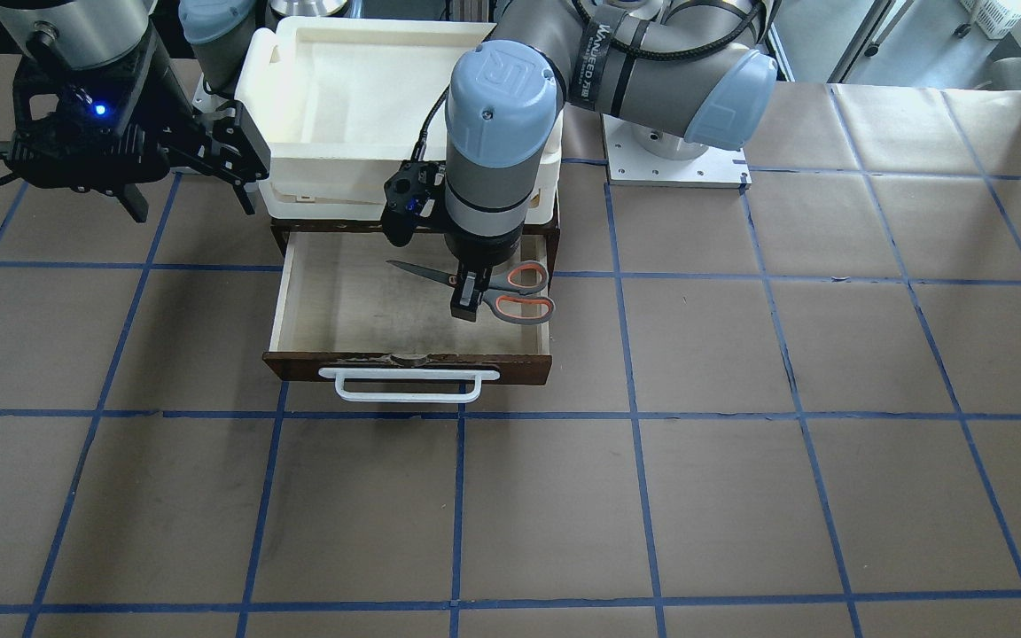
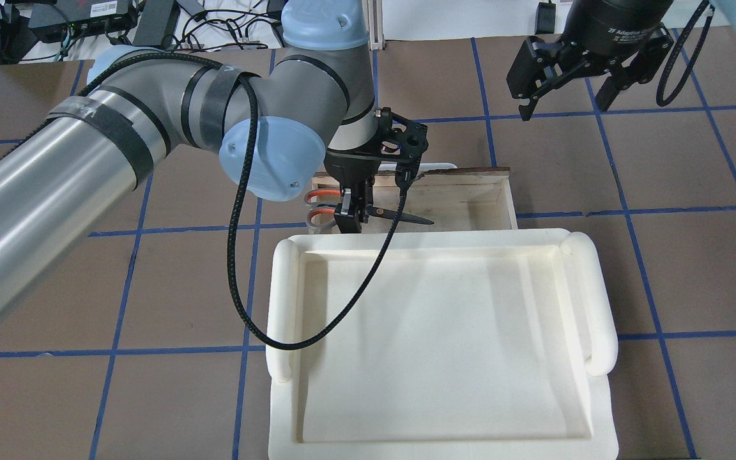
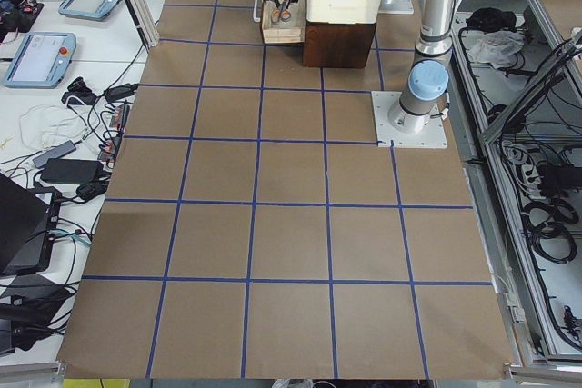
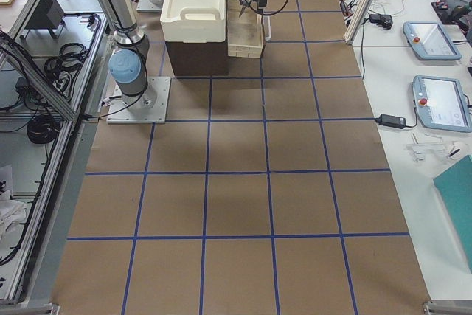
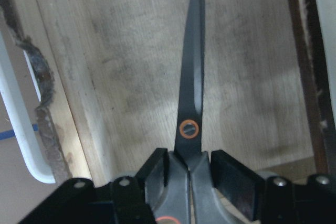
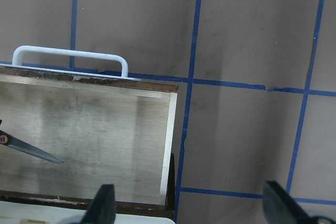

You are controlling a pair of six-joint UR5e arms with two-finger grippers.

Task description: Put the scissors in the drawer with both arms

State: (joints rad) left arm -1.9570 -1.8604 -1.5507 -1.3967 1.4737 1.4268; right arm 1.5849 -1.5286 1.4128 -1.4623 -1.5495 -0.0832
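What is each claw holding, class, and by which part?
The left claw grips the scissors just behind the pivot, at the handle necks. The right claw is open and empty.

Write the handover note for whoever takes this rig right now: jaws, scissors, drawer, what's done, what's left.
The left gripper: jaws shut on the small dark-bladed scissors with grey and orange handles, gripped just behind the pivot.
The right gripper: jaws wide open, empty, raised off to one side of the drawer.
The dark brown wooden drawer with a white bar handle is pulled open. The scissors are held over its pale floor; I cannot tell whether they touch it.
Done: drawer open, scissors picked up and brought in.
Left: release the scissors, withdraw the left arm, then probably push the drawer shut.
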